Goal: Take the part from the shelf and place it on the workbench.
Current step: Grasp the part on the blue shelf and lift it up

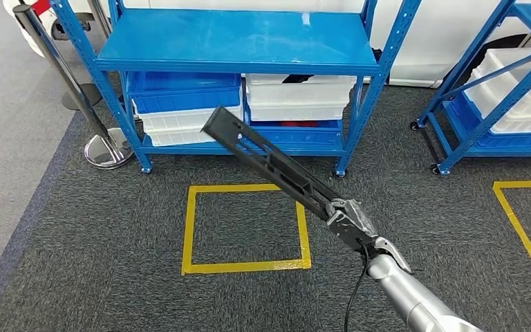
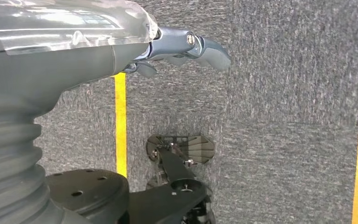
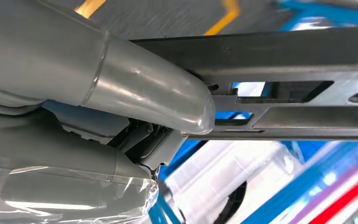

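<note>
Now, right hand (image 1: 351, 220) gripping long black part (image 1: 269, 160), arm extended twd shelf (image 1: 235, 41)

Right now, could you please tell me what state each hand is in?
Left hand: holds nothing, fingers look open.
Right hand: grips one end of the long black slotted metal part.

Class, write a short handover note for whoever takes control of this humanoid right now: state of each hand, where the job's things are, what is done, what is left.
Right hand: grips one end of the long black slotted metal part, which slants up and away over the grey carpet toward the blue metal shelf.
Left hand: hangs above the carpet, holding nothing, fingers open.
Done: the part is off the shelf and in hand.
Left: carry it to the workbench and set it down.
Nearby: a yellow tape square on the floor, and white and blue plastic bins on the shelf's lower level.
</note>
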`<action>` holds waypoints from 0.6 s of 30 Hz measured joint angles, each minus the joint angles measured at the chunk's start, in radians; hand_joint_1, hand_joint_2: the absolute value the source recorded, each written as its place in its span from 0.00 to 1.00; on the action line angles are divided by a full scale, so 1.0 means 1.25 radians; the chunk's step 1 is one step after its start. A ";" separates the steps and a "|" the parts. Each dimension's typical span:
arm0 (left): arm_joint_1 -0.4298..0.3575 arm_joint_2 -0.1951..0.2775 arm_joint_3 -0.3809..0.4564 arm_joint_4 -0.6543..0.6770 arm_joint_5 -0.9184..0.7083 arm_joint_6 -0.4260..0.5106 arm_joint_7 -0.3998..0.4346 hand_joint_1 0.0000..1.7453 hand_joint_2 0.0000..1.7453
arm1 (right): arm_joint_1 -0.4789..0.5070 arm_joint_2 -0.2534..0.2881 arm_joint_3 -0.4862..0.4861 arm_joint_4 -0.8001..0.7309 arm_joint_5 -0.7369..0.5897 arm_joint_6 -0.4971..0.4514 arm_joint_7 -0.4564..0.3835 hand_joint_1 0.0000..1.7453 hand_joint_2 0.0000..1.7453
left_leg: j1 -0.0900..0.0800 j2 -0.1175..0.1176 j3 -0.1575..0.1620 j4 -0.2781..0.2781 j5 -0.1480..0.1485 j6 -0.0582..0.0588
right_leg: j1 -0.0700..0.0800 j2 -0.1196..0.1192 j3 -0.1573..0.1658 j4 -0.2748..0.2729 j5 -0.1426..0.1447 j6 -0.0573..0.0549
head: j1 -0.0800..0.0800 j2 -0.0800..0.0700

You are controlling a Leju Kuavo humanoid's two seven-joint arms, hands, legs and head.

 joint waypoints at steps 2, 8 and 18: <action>-0.001 -0.001 0.000 0.000 0.001 0.000 0.000 0.00 1.00 | 0.011 0.003 -0.034 -0.005 -0.013 0.013 -0.018 0.94 0.00 | -0.002 0.001 -0.001 -0.002 0.004 -0.008 | 0.005 0.001 0.003 -0.012 0.003 -0.009 | 0.000 0.000; 0.000 0.000 0.001 0.000 0.011 -0.003 -0.006 0.00 1.00 | 0.017 0.011 -0.061 0.003 0.074 -0.077 -0.029 0.94 0.00 | -0.003 0.003 -0.008 -0.014 0.011 -0.003 | 0.002 0.004 -0.005 -0.020 0.014 -0.021 | 0.000 0.000; 0.001 0.001 0.001 0.000 0.001 -0.002 0.000 0.00 1.00 | 0.026 0.010 -0.065 0.030 0.120 -0.094 0.006 0.94 0.00 | -0.001 0.002 -0.009 -0.020 0.026 -0.016 | 0.003 0.003 -0.014 -0.020 0.024 -0.025 | 0.000 0.000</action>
